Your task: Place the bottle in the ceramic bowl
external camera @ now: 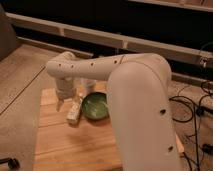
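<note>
Closest to me, the robot's thick white arm (142,120) rises over the right side of the wooden worktop (65,147) and bends back leftward across it. Past the bare boards, the bottle (74,111) lies on its side, not yet in the ceramic bowl (95,106), which sits just to its right, so close I cannot say whether they touch. The bottle's long axis runs away from me, its far end leaning slightly toward the bowl. A little farther back, the end effector (61,101) hangs well above the worktop, just left of the bottle's far half. I cannot tell how far open it is, and it seems to hold nothing. The bottle lies to the end effector's right and slightly nearer me. I judge the grasp calls for a short sideways shift, lowering and closing across the bottle's narrow width.
</note>
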Robot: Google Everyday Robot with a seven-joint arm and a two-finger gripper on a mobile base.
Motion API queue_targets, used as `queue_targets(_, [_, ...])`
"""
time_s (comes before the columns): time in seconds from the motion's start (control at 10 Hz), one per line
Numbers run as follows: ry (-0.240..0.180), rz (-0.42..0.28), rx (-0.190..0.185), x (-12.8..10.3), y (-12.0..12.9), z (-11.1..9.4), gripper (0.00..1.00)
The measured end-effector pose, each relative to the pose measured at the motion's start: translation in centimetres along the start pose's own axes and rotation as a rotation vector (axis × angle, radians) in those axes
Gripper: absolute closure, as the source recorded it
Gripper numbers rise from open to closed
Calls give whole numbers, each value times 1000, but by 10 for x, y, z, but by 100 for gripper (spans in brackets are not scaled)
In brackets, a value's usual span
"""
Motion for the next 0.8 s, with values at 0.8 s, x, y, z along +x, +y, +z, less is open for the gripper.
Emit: queue_targets(0.8, [87, 31, 38, -3, -5, 31, 35])
